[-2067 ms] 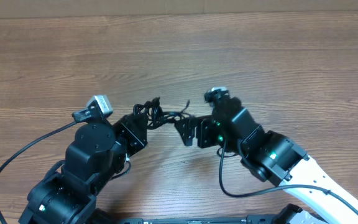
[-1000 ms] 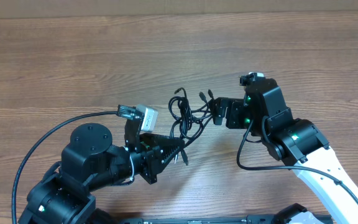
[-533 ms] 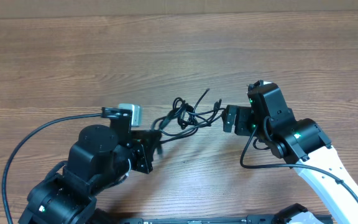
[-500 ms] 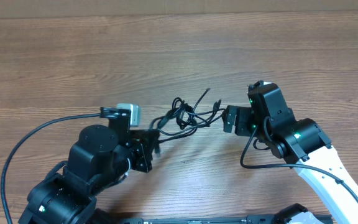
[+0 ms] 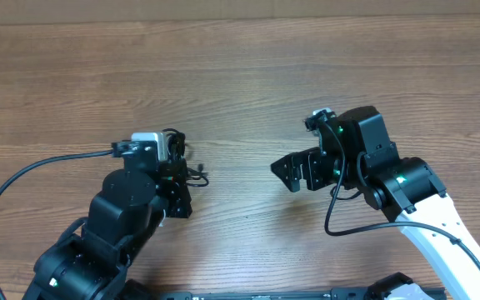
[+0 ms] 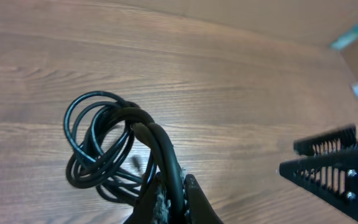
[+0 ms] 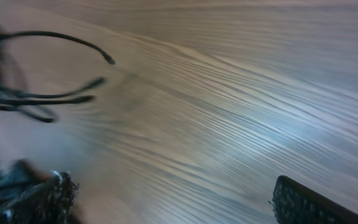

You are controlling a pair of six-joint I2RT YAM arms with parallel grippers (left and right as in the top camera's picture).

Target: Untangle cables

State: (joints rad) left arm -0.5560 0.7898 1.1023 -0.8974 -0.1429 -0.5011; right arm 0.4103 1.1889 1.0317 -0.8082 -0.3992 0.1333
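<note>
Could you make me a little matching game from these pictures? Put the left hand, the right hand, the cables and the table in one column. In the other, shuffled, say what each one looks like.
Things:
1. left hand
2. right hand
3. cables
4. table

Descriptions:
A. brown wood grain
B. wide open, holding nothing
C. black, bunched in loops
D. shut, pinching a bundle

Pairs: 1-D, 2-B, 3-C, 4-A
</note>
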